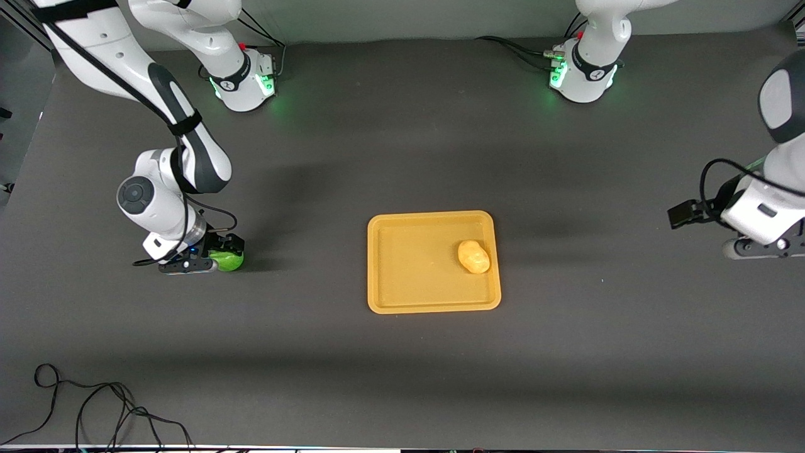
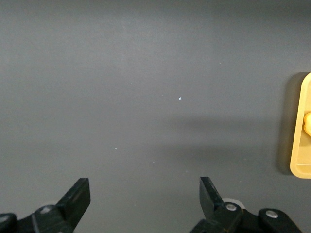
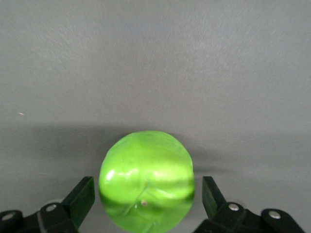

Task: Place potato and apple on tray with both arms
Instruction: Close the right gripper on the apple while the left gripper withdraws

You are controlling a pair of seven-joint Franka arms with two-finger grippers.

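The green apple [image 1: 231, 259] rests on the dark table toward the right arm's end. My right gripper [image 1: 220, 264] is down at the table around it. In the right wrist view the apple [image 3: 146, 187] sits between the fingers of the right gripper [image 3: 146, 196], which is open with a small gap on each side. The yellow-tan potato [image 1: 473, 257] lies on the mustard tray [image 1: 409, 270] mid-table, near its edge toward the left arm's end. My left gripper [image 1: 736, 250] moves open and empty over bare table at the left arm's end. It also shows in the left wrist view [image 2: 144, 194], with the tray's edge [image 2: 301, 160] and a sliver of potato [image 2: 308, 125].
A loose black cable [image 1: 94, 409] lies at the table's edge nearest the front camera, toward the right arm's end. Both arm bases [image 1: 248, 78] [image 1: 582, 75] stand along the edge farthest from the camera. Dark table surface lies between the apple and the tray.
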